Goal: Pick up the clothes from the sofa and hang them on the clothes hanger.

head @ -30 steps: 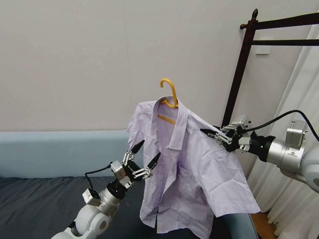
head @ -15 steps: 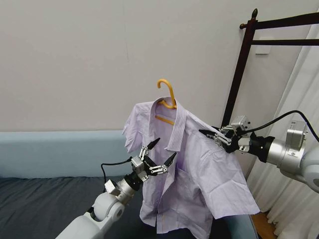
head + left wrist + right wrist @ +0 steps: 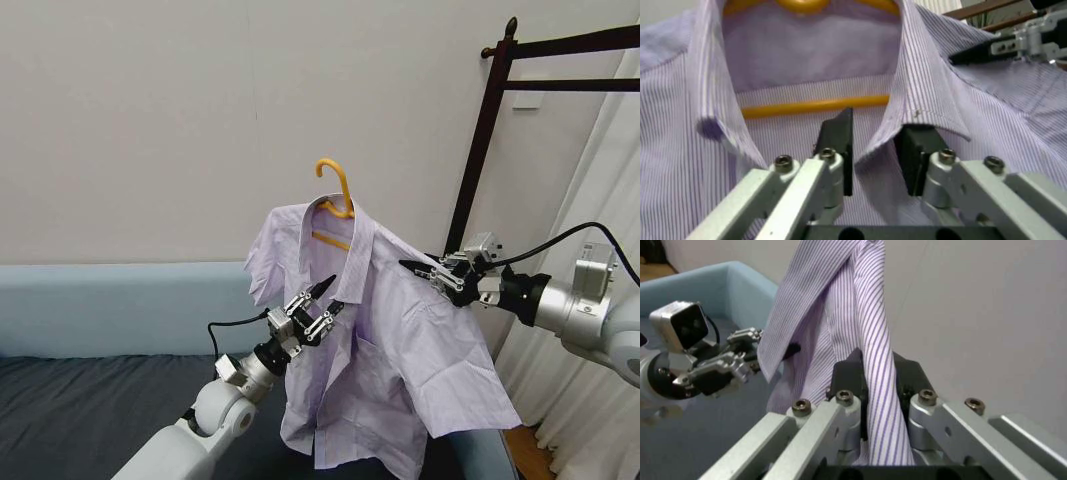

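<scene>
The left hand (image 3: 331, 293) is open by a narrow gap, its pads (image 3: 840, 150) on either side of the front edge of the lilac pinstriped cotton shirt (image 3: 400, 370), just below the collar. The right hand (image 3: 415, 268) is clamped on the shirt's shoulder fabric. The shirt sits on a curved yellow plastic hanger (image 3: 340, 185), in the air above the pale blue sofa (image 3: 100, 300), near a dark wooden clothes rack (image 3: 480, 140).

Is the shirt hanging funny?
Yes. The yellow hanger sits tilted inside the purple shirt, its hook on nothing. The right hand pinches one shoulder and holds it up, so the shirt hangs lopsided. The left hand is at the front, under the collar.
</scene>
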You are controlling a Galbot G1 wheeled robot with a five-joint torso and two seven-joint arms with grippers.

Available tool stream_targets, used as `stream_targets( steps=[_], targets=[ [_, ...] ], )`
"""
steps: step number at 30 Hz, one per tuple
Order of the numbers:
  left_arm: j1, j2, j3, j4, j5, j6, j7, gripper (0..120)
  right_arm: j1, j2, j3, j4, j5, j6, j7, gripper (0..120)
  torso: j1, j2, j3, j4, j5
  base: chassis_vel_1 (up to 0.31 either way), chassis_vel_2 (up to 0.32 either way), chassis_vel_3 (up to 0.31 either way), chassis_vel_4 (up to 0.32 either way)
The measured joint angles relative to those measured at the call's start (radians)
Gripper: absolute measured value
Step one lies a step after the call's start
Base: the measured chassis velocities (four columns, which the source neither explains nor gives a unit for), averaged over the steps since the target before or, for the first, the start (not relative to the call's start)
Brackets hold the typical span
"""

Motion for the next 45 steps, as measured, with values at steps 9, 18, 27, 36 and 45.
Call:
stream_targets(
  steps=[9, 18, 27, 36, 45],
  targets=[
    [-0.046, 0.013, -0.024, -0.014, -0.041, 0.005, -0.011, 0, 0.002, -0.006, 0.001, 0.000, 0.000, 0.005, 0.000, 7, 0.000, 0.000, 0.000, 0.0000, 0.0000, 0.000, 0.000, 0.000, 0.000],
    [-0.065, 0.017, -0.039, 0.010, -0.048, 0.006, -0.022, 0, 0.007, -0.007, 0.008, 0.010, 0.066, 0.017, 0.016, 7, 0.000, 0.000, 0.000, 0.0000, 0.0000, 0.000, 0.000, 0.000, 0.000],
    [-0.004, 0.009, -0.034, 0.011, -0.013, -0.011, -0.081, 12, 0.009, -0.012, 0.020, 0.028, 0.162, 0.019, 0.090, 7, 0.000, 0.000, 0.000, -0.0001, -0.0001, 0.000, 0.000, 0.000, 0.000],
    [0.139, 0.039, -0.127, -0.040, -0.006, -0.048, -0.054, 45, 0.050, -0.046, 0.095, 0.056, 0.207, -0.126, 0.306, 7, 0.000, 0.000, 0.000, 0.0002, -0.0001, 0.000, 0.000, 0.000, 0.000],
    [0.258, 0.044, -0.196, -0.050, -0.025, -0.091, -0.042, 77, 0.050, -0.093, 0.240, 0.103, 0.231, -0.293, 0.487, 7, 0.000, 0.000, 0.000, -0.0002, -0.0002, 0.000, 0.000, 0.000, 0.000]
  ],
)
